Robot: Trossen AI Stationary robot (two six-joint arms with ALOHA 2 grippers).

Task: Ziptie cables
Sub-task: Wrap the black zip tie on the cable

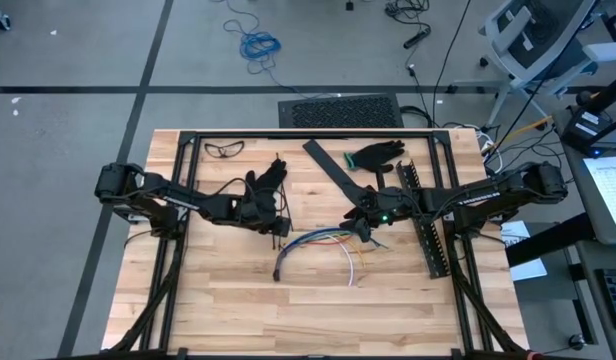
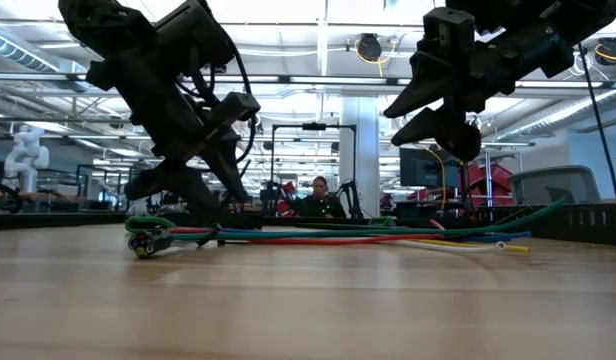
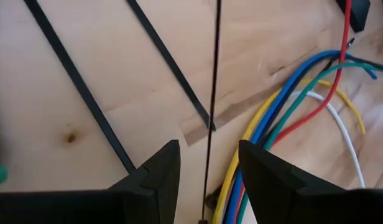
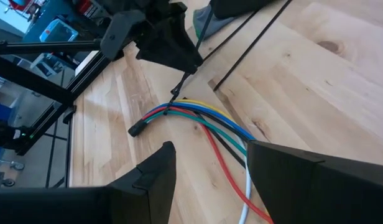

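- Wooden desk: cables lie mid-desk, between both arms.
- left claw low at the cables' bundled end, part open around a thin black zip tie.
- right claw hovers above the loose ends, part open, empty.

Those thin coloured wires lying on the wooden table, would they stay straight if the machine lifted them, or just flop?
Probably flop: the bundle of thin multicoloured wires already lies in loose curves on the wooden table. Its loose ends fan apart, so they would likely splay and dangle when lifted. Being so thin, they look light and would probably slide rather than roll if pushed.
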